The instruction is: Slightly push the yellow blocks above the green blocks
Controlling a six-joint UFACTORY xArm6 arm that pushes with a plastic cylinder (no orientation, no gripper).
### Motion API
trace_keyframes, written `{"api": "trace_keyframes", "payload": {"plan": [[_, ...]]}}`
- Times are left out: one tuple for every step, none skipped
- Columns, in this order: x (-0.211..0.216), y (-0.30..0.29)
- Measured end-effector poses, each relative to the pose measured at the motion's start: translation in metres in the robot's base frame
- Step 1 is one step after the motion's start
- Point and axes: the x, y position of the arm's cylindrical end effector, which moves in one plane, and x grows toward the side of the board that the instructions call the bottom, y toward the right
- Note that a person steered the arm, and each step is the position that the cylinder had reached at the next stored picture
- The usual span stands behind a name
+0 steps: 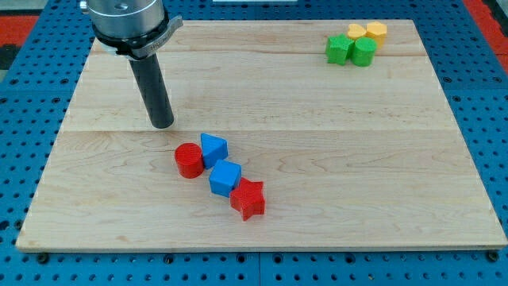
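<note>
Nearest me is the wooden board (262, 230); no jaws on this rig, just my tip (162, 125) at the view's left; green blocks (350, 51) and yellow blocks (367, 32) sit touching, top right, well apart from it.

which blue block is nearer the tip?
The upper blue block, touching the red cylinder; my tip sits up-left of it. The other blue block lies lower-right.

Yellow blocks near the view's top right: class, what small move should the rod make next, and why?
Probably carry my tip toward the view's top right: it stands beside the red cylinder, far from the yellow blocks touching the green blocks.
</note>
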Motion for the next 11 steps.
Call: {"api": "trace_keyframes", "payload": {"plan": [[0.003,-0.009],[0.014,0.005],[-0.015,0.111],[-0.041,0.251],[-0.101,0.363],[-0.183,0.426],[-0.239,0.384],[-0.226,0.298],[-0.207,0.233],[-0.214,0.211],[-0.215,0.175]]}}
